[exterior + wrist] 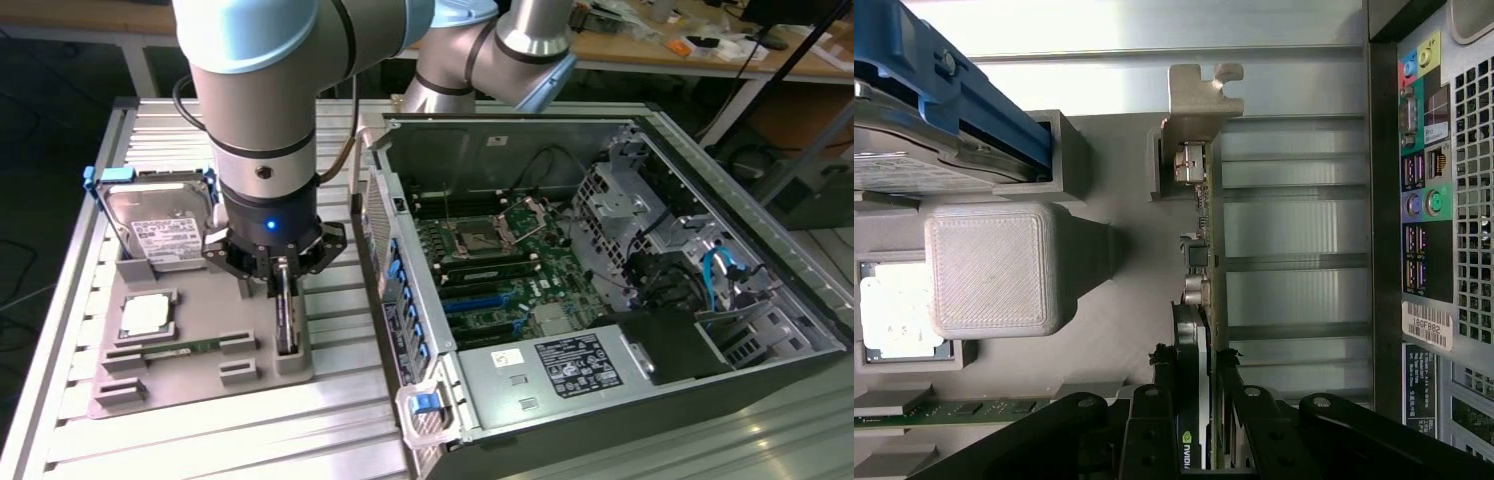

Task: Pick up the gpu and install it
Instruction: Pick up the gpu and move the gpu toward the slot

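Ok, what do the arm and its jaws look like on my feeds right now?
The arm is silver-grey tubing with pale blue joint caps and a black band. A black cable runs beside it. The wrist unit is black with a small blue light. The jaws are black linkage bars with round pivot pins.

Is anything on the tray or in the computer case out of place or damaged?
Nothing stands out. The gpu stands on edge in the grey tray with the tool closed on it; the hard drive sits straight.
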Motion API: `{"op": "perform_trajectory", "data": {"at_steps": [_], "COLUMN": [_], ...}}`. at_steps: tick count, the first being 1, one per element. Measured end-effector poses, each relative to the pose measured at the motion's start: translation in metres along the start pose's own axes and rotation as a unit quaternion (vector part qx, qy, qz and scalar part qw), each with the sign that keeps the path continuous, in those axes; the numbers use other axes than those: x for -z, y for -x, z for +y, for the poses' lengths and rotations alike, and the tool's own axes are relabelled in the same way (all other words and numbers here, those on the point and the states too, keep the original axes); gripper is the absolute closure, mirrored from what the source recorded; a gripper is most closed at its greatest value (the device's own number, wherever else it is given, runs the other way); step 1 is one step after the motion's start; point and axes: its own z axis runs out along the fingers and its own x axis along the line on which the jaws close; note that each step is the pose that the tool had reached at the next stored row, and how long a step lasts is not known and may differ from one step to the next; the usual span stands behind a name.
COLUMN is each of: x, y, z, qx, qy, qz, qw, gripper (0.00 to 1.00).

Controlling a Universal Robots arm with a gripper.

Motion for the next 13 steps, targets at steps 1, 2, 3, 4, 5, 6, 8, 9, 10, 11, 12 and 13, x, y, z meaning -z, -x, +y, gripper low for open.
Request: {"op": "perform_trajectory", "data": {"at_steps": [1,2,3,4,5,6,8,9,10,11,12,13], "x": [0.0,0.0,0.0,0.0,0.0,0.0001,0.0013,0.0022,0.0032,0.0039,0.005,0.0062], "y": [0.0,0.0,0.0,0.0,0.0,0.0,0.0,0.0,0.0,0.0,0.0,0.0001], "z": [0.0,0.0,0.0,0.0,0.0,0.0001,0.0001,0.0001,0.0001,0.0002,0.0002,0.0003], "qx": [0.0,0.0,0.0,0.0,0.0,0.0,0.0,0.0,0.0,0.0,0.0,0.0], "qy": [0.0,0.0,0.0,0.0,0.0001,0.0001,-0.0001,0.0,0.0,0.0,0.0,0.0], "qz": [0.0,0.0,0.0,0.0,-0.0001,-0.0002,0.0001,0.0,0.0,0.0,0.0,0.0], "qw": [1.0,1.0,1.0,1.0,1.0,1.0,1.0,1.0,1.0,1.0,1.0,1.0], "gripper": [0.73,0.73,0.73,0.73,0.73,0.73,0.73,0.73,0.73,0.73,0.73,0.73]}}
